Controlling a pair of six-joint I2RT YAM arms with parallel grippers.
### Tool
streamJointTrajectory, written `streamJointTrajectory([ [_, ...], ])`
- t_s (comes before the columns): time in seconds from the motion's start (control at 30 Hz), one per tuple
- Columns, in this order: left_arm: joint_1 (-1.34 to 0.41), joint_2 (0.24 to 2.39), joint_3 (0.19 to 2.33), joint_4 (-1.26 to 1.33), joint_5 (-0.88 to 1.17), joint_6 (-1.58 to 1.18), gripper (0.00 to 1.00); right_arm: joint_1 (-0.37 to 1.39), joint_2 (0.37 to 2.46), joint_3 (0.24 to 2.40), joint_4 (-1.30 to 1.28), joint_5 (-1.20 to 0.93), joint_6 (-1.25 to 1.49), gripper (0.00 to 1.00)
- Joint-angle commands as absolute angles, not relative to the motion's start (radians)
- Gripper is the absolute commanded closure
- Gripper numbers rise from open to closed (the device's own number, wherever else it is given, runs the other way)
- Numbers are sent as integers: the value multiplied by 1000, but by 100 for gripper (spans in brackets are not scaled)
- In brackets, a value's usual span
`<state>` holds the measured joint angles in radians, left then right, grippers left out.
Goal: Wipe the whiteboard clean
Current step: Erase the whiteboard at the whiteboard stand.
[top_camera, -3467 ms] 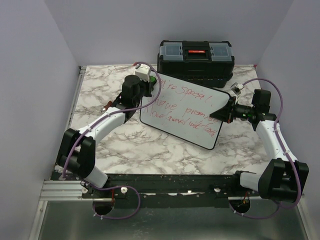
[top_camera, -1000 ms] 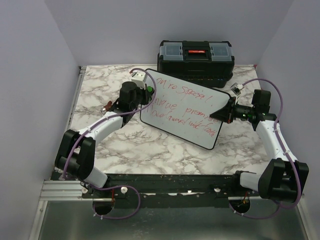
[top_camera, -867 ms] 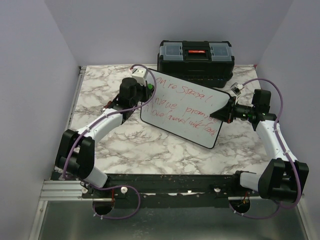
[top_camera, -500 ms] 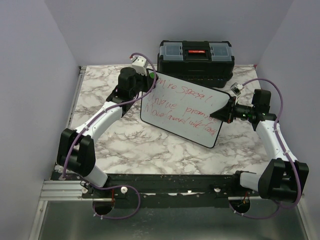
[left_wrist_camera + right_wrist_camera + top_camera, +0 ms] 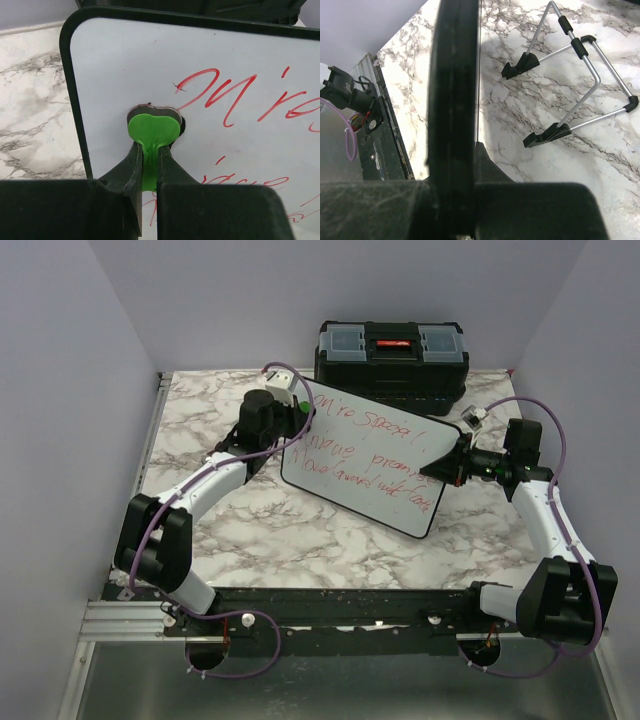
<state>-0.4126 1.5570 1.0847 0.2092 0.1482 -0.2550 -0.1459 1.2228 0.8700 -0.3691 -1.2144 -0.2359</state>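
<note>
My left pincer is closed tight on the stem of a green pad, whose rounded head sits just past the fingertips, flat against the whiteboard. That spot is near the board's upper left corner, with the black frame just to the left of the pincer and red writing starting just to its right. Further left of the frame is the marble table.

My right pincer is clamped on the whiteboard's black edge, the frame running straight out from between the fingers. To the right of that edge, lower down, a wire stand with black tips rests on the marble.

From above, the board spans the gap between the left pincer and the right pincer, its red lines of writing showing across it. Beyond both sits a black toolbox, near the board's far edge.
</note>
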Motion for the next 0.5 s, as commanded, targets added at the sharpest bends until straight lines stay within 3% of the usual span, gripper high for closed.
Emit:
streamJointTrajectory([
  [0.0, -427, 1577, 1056, 176, 170, -249, 100, -130, 1204, 870, -339, -1276, -318, 99],
  [0.47, -435, 1587, 1254, 128, 128, -273, 100, -131, 1201, 869, -339, -1273, -319, 99],
])
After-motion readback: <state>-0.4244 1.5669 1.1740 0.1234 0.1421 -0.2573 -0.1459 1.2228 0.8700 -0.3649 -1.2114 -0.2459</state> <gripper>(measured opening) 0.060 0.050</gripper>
